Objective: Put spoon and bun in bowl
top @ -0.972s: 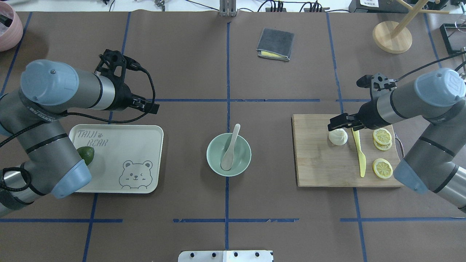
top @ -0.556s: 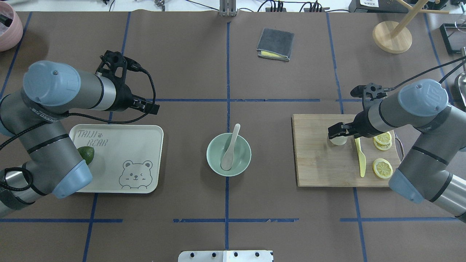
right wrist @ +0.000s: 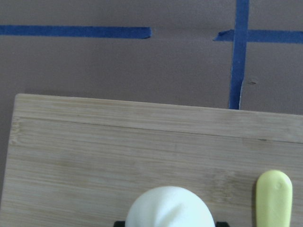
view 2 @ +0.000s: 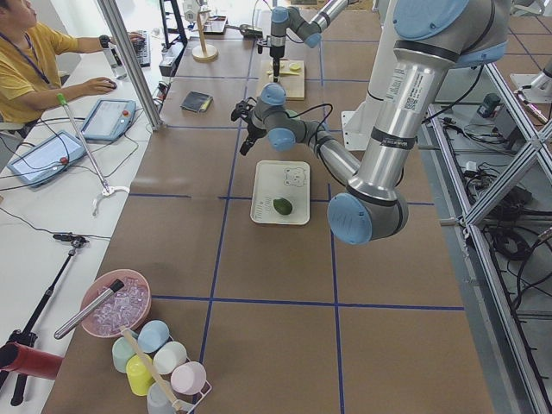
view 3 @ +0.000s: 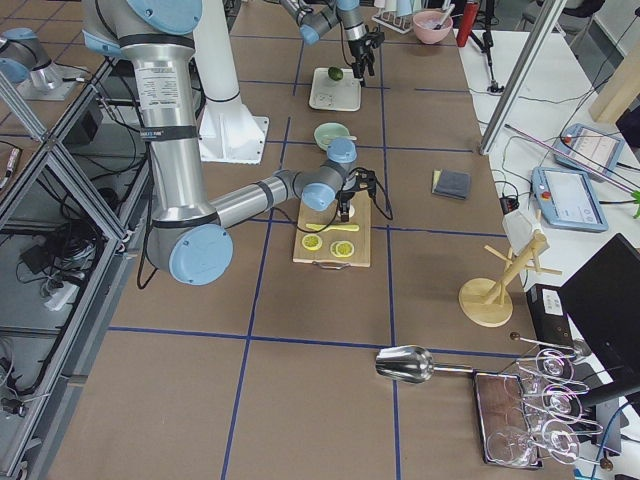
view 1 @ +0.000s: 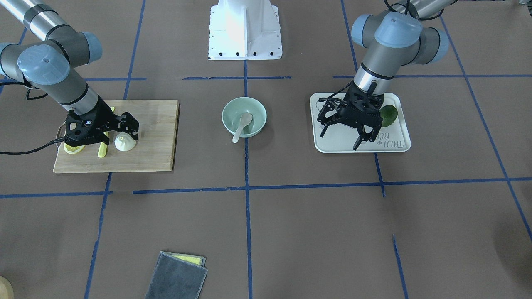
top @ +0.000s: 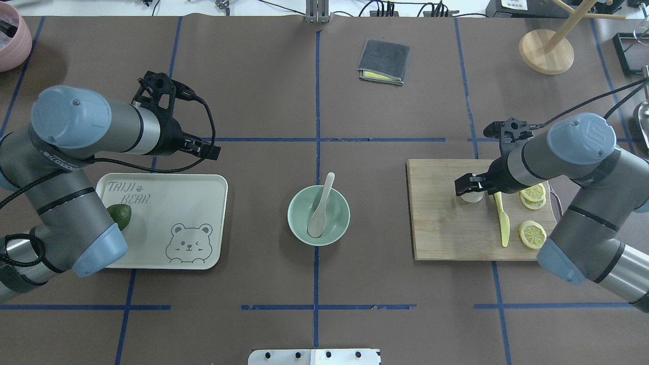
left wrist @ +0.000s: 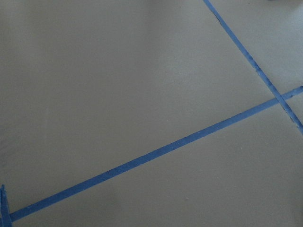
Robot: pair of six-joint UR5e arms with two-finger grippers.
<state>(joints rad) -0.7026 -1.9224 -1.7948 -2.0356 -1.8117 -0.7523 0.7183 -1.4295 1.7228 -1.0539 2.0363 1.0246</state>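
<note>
1. Right pincer (view 1: 121,133): closing on the bun (right wrist: 169,208), its tips not yet touching the bun's two sides. The bun sits on the board (top: 441,228).
2. Knife (top: 502,218): just right of that pincer, with the lemon slices (top: 532,192) beyond it.
3. The board's far edge lies near, ahead of the pincer. Bare wood runs leftward from it to the board's left edge.
4. Bowl (top: 291,215): well left of the pincer, with bare table between. The spoon (top: 320,210) lies inside, handle over the far rim.
5. Left pincer (view 1: 338,140): jaws spread, holding nothing, above bare table just beyond the tray's far edge.
</note>
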